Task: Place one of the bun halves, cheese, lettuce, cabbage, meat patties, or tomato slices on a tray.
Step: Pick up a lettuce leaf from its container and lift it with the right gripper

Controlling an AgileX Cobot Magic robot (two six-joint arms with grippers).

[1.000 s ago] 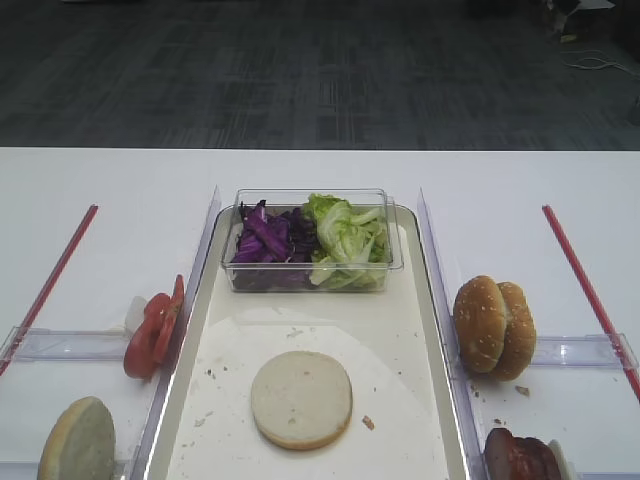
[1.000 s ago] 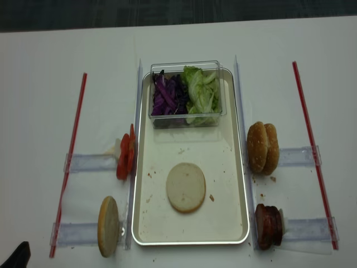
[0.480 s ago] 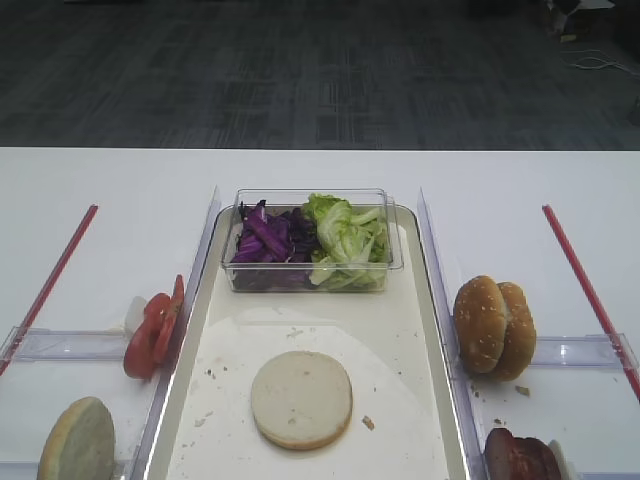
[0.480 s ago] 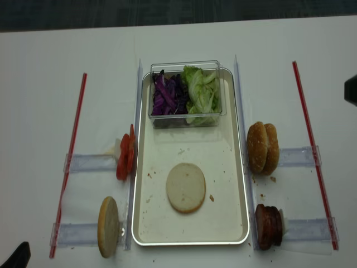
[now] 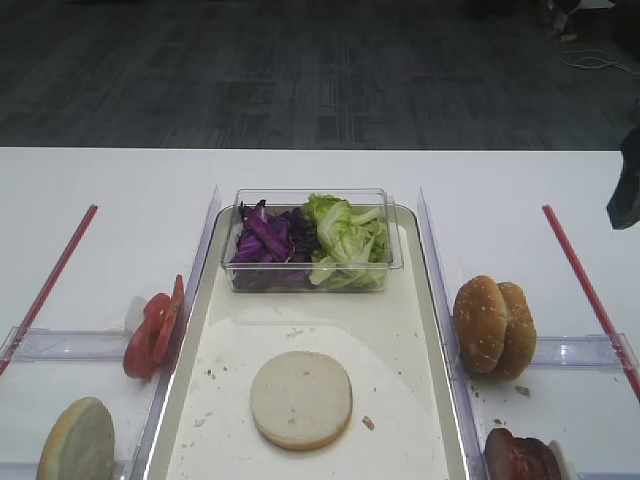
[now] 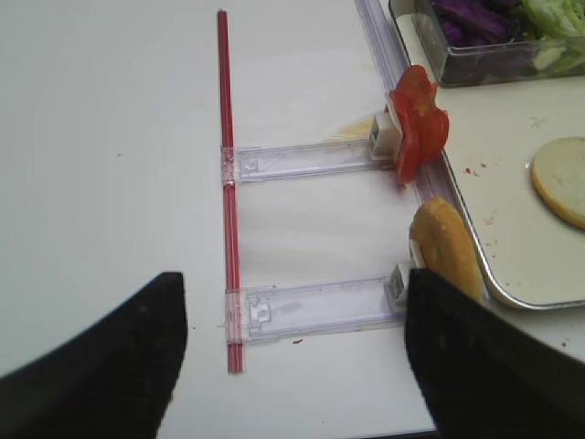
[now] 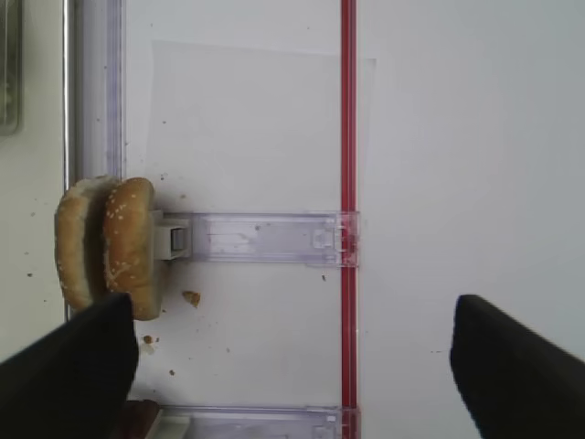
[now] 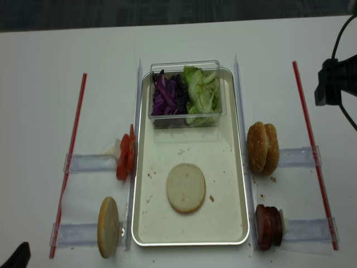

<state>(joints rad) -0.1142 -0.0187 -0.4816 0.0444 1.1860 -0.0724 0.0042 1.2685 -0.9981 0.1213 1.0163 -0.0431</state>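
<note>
A cut-face-up bun half (image 5: 301, 399) lies on the cream tray (image 8: 217, 162). At the tray's far end a clear tub holds purple cabbage (image 5: 268, 240) and lettuce (image 5: 348, 240). Two sesame bun halves (image 8: 263, 148) stand on edge right of the tray, with meat patties (image 8: 268, 226) nearer the front. Tomato slices (image 8: 125, 156) and another bun half (image 8: 108, 226) stand on the left. No cheese shows. My right gripper (image 7: 291, 306) is open above the table beside the sesame buns (image 7: 108, 245). My left gripper (image 6: 294, 279) is open and empty, left of the bun half (image 6: 445, 249).
Red strips (image 8: 308, 139) (image 8: 70, 162) run along both sides of the table. Clear plastic holders (image 7: 256, 238) (image 6: 311, 306) prop up the standing food. Crumbs lie scattered on the tray. The right arm's dark body (image 8: 334, 84) hangs at the far right edge.
The right arm has come into view from the right edge and moved inward over the table. The left arm and all the food stay where they were.
</note>
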